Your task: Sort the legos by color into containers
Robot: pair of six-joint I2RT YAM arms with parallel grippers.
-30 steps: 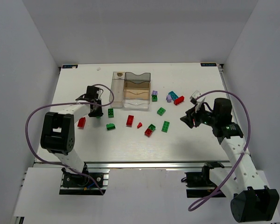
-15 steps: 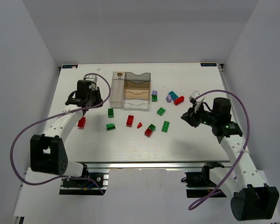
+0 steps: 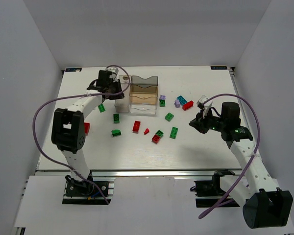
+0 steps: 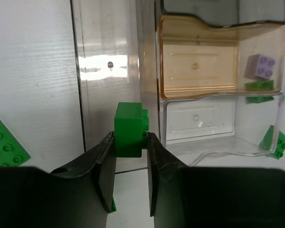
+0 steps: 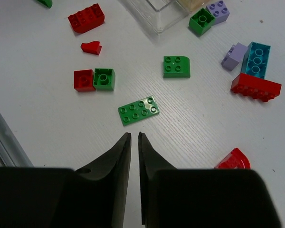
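Our left claw (image 4: 131,142) pinches a green lego (image 4: 129,128) tight between its fingers, low in the middle of the left wrist view. It is over the long thin part of the clear tray (image 4: 109,47). Our right claw (image 5: 132,137) is almost closed and holds nothing. A flat green lego (image 5: 138,109) lies on the white counter (image 5: 204,133) just above its tips.

We had a plain white table (image 3: 137,154) with a faint wood-grain texture, boxed in by a pale grey back wall (image 3: 147,29) and matching side walls (image 3: 19,107). Lighting was soft and even, barely any shadows, and a silver metal rail (image 3: 152,172) ran along the table's near edge.
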